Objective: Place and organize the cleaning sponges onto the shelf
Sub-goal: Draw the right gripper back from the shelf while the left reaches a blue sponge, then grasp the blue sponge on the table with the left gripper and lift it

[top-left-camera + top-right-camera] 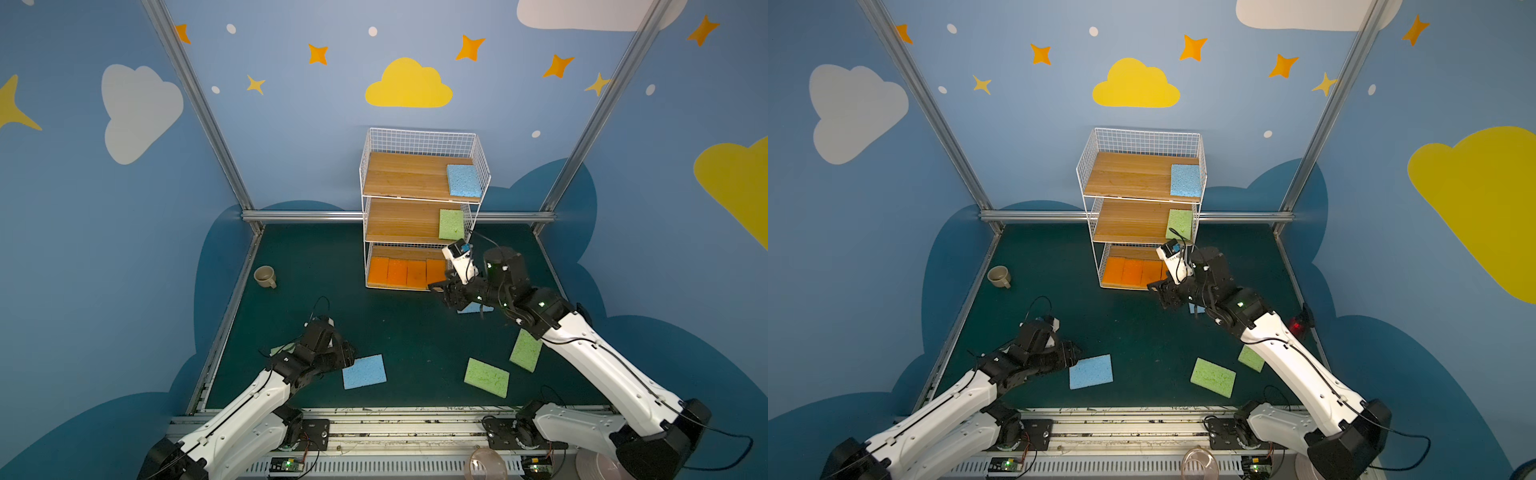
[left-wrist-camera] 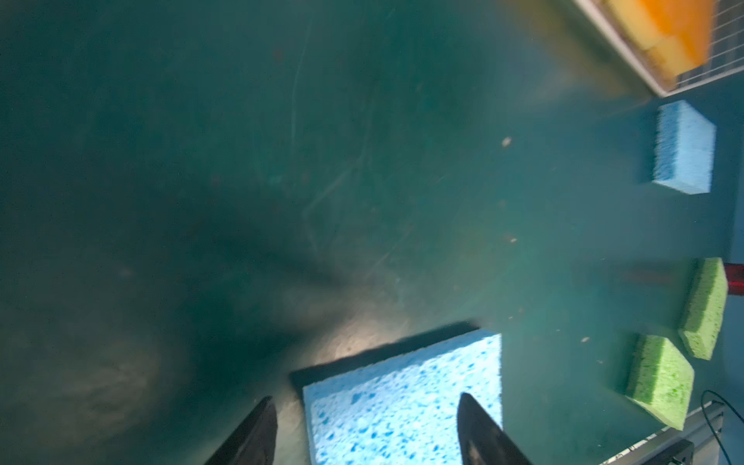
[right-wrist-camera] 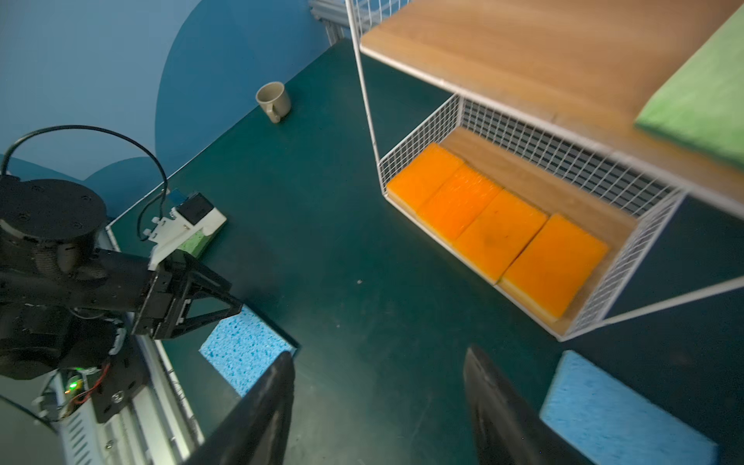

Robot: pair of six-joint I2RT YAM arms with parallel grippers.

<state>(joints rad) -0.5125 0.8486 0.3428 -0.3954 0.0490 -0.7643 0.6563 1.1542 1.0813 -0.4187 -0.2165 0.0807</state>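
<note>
The shelf (image 1: 419, 145) stands at the back with a blue sponge (image 1: 464, 180) on its top board, a green one (image 1: 451, 224) on the middle board and several orange sponges (image 1: 407, 272) in a row on the bottom board. My left gripper (image 2: 364, 402) is open low over a light blue sponge (image 1: 364, 371) on the table; one finger lies over the sponge and the other stands off its edge. My right gripper (image 3: 378, 362) hangs open and empty before the bottom tier, and another blue sponge (image 3: 616, 414) lies beside it. Two green sponges (image 1: 486, 377) (image 1: 525, 350) lie front right. A third green one (image 1: 280, 350) is half hidden under my left arm.
A beige mug (image 1: 265, 276) sits at the table's left edge. An aluminium rail (image 1: 374, 419) runs along the front edge by the arm bases. A small red-lit device (image 1: 1298, 326) sits at the right edge.
</note>
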